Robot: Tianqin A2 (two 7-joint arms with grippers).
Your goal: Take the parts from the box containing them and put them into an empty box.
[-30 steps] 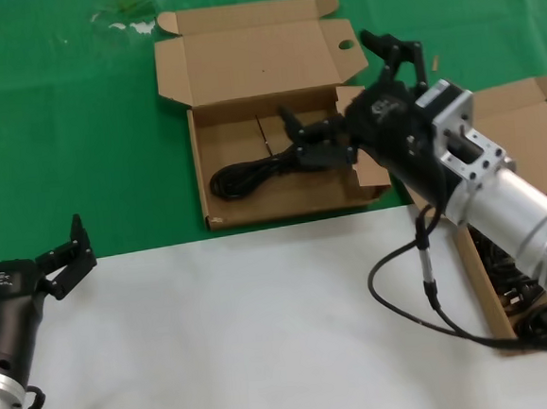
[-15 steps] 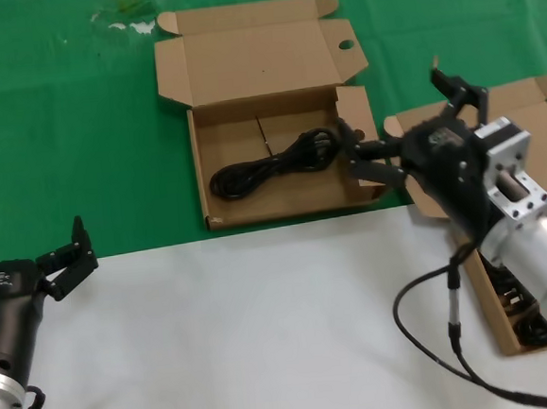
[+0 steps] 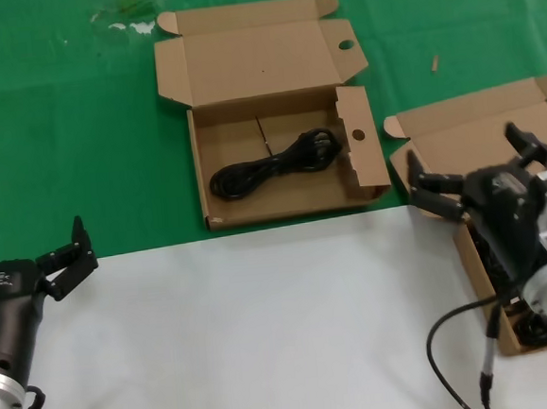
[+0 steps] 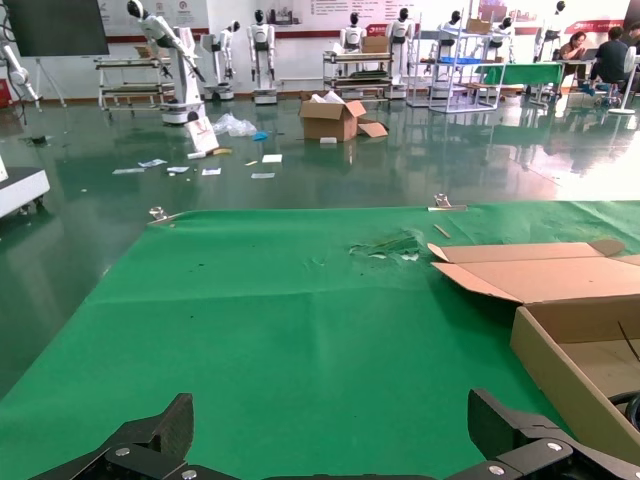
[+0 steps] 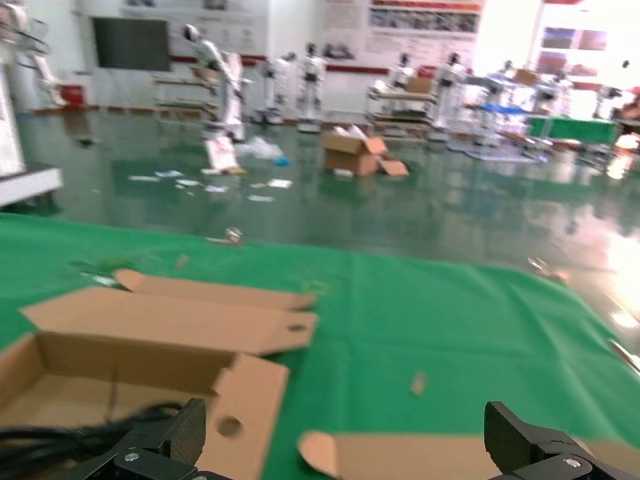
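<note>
The right gripper point(image 3: 475, 174) hangs with its jaws wide and empty over the open lid of the plain-lidded box point(image 3: 481, 131) at the worktop's point(image 3: 245, 330) right edge, where dark cords point(image 3: 508, 295) lie partly hidden behind the arm. One coiled black cord point(image 3: 272, 165) rests inside the holed box point(image 3: 276, 119) on the green mat point(image 3: 69, 135), well apart from that gripper. The left gripper point(image 3: 64, 257) sits parked at the worktop's left edge, jaws spread, with open mat ahead of it.
</note>
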